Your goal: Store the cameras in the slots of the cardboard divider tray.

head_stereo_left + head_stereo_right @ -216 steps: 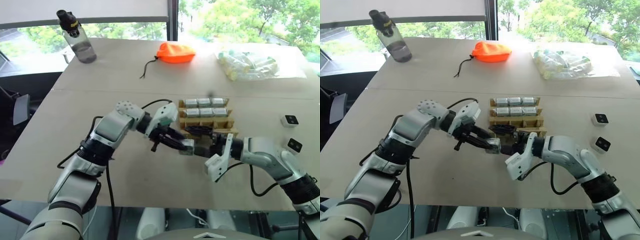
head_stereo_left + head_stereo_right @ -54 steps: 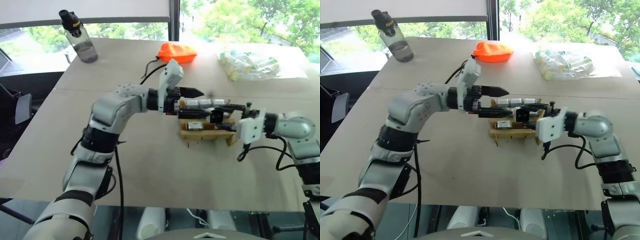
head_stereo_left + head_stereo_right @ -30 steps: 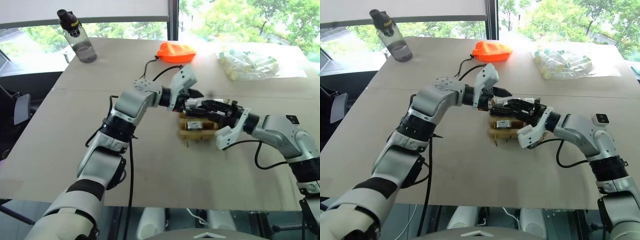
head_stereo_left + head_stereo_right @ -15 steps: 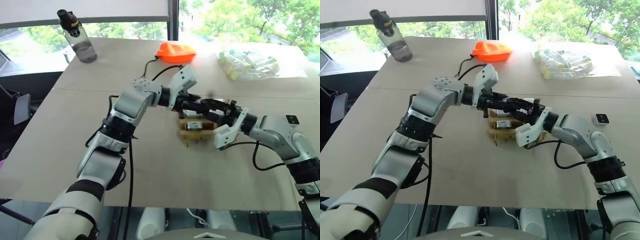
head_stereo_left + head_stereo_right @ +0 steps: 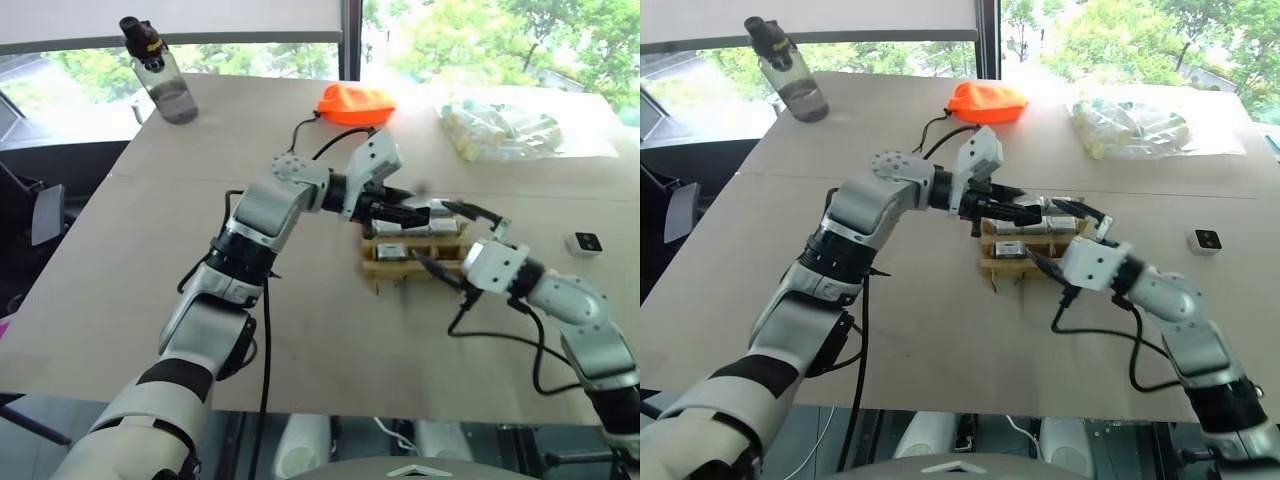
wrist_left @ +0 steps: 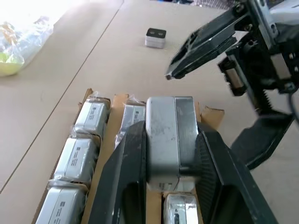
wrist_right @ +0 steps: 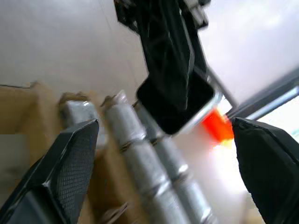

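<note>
My left gripper [image 6: 170, 158] squeezes a shiny silver camera block [image 6: 169, 135] just above the brown cardboard tray [image 5: 415, 262]. My right gripper [image 5: 455, 245] is wide open, empty. Next, I lower it into a free slot.

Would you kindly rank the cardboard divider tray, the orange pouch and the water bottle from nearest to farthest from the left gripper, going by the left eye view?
1. Cardboard divider tray: directly beneath the left gripper, which is shut on a camera.
2. Orange pouch: beyond the gripper, toward the window.
3. Water bottle: far-left corner of the table.
</note>
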